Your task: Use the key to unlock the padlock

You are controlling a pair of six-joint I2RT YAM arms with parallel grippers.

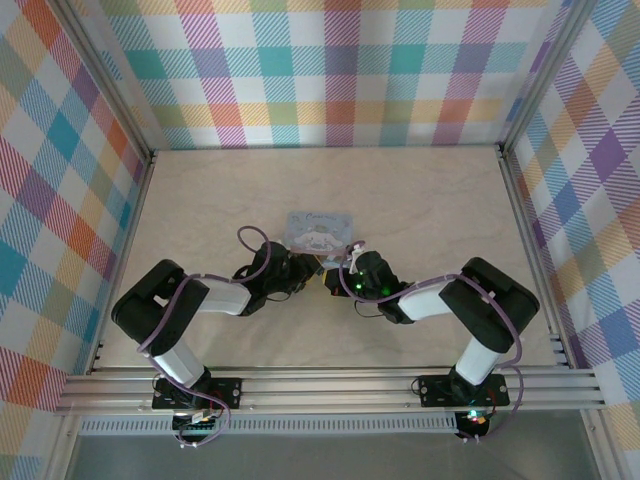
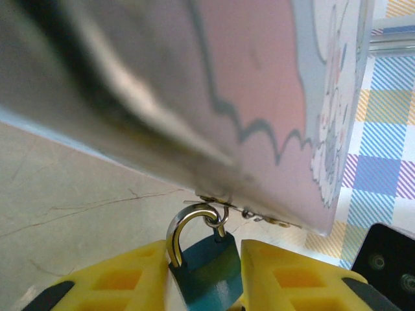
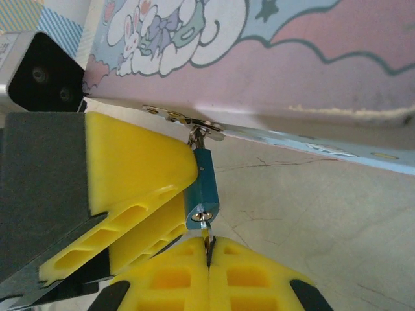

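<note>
The left gripper (image 2: pixel 205 280) is clamping the padlock (image 3: pixel 202 188) in its jaws so the right gripper (image 3: pixel 209 258), jaws pinching the key (image 3: pixel 205 232), is meeting the keyhole (image 3: pixel 203 215).

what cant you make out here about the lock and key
- Left wrist: the padlock base and keyhole are cut off by the bottom edge, between the fingers of the left tool. The tin box is blurred.
- Right wrist: most of the key is buried in the shut right tool. Whether it is turned cannot be told.
- Top external: padlock and key are too small, under the wrists.
</note>
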